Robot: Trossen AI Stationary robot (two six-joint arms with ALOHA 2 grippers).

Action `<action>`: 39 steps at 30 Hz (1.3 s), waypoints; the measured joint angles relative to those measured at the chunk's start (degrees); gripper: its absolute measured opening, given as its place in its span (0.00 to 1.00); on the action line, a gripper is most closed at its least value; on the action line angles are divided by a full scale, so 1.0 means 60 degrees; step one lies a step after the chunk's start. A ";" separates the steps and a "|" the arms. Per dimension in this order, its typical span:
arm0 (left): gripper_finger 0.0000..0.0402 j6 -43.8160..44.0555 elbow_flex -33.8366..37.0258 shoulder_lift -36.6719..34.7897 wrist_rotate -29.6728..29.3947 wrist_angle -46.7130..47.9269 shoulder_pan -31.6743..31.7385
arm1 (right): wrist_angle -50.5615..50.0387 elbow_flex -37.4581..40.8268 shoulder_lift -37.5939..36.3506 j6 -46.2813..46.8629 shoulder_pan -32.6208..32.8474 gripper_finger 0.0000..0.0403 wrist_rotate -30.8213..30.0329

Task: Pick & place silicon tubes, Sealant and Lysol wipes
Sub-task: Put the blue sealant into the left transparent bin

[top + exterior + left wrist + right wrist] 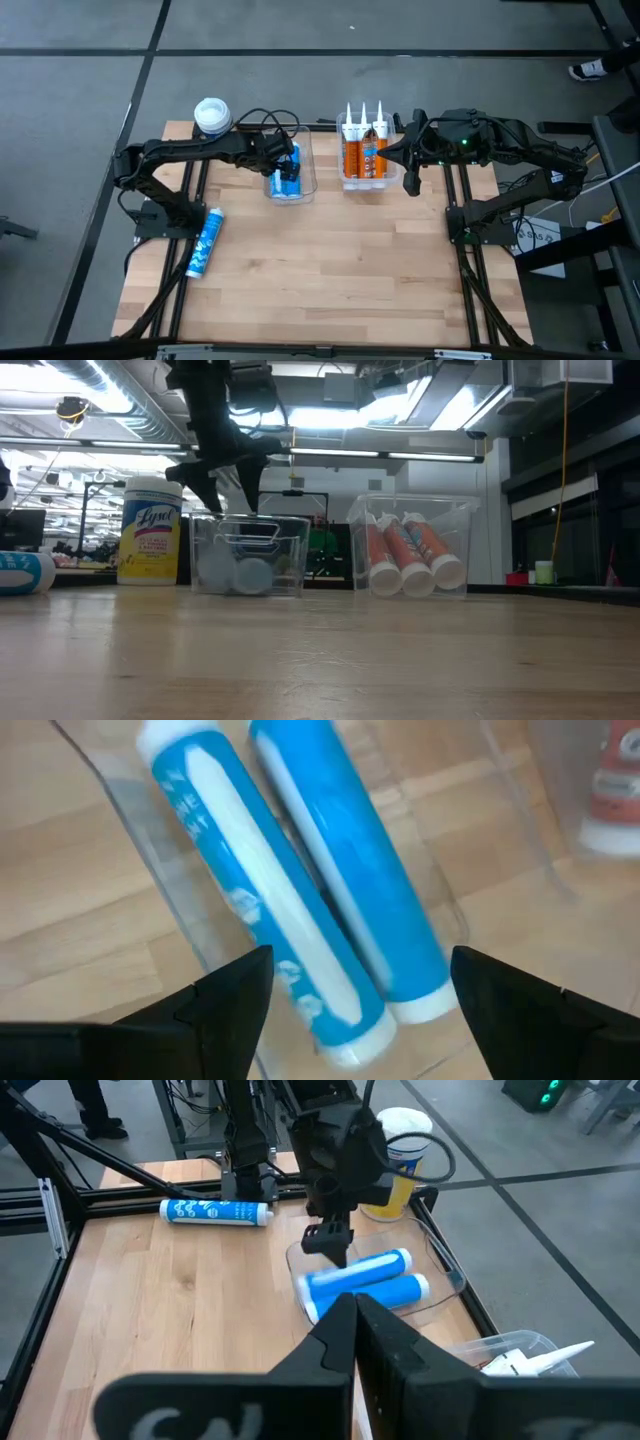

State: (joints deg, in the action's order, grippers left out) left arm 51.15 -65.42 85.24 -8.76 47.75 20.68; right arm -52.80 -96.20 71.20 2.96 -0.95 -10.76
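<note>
Two blue tubes with white caps (340, 880) lie side by side on the floor of a clear bin (305, 188) at the table's far side. My left gripper (360, 1010) hovers open just above them, pointing steeply down, one finger on either side of the pair without touching. A third blue tube (205, 242) lies on its side on the table near the left edge. The yellow Lysol wipes canister (212, 117) stands upright at the far left. My right gripper (412, 180) is shut and empty, raised beside a second clear bin (388, 183).
The second bin holds three orange sealant tubes (410, 555) leaning with their white nozzles up. The wooden table (330, 270) is bare across its middle and near side. Black frame rails run along both side edges.
</note>
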 joint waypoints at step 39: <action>0.70 0.2468 -0.0002 -0.2261 0.0879 0.5114 -0.5109 | 0.0027 0.0000 0.0000 0.0142 0.0000 0.03 -0.0027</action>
State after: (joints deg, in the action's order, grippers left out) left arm 65.95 -65.43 71.68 -3.49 78.43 -9.98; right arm -52.64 -96.20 71.20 3.81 -0.95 -10.93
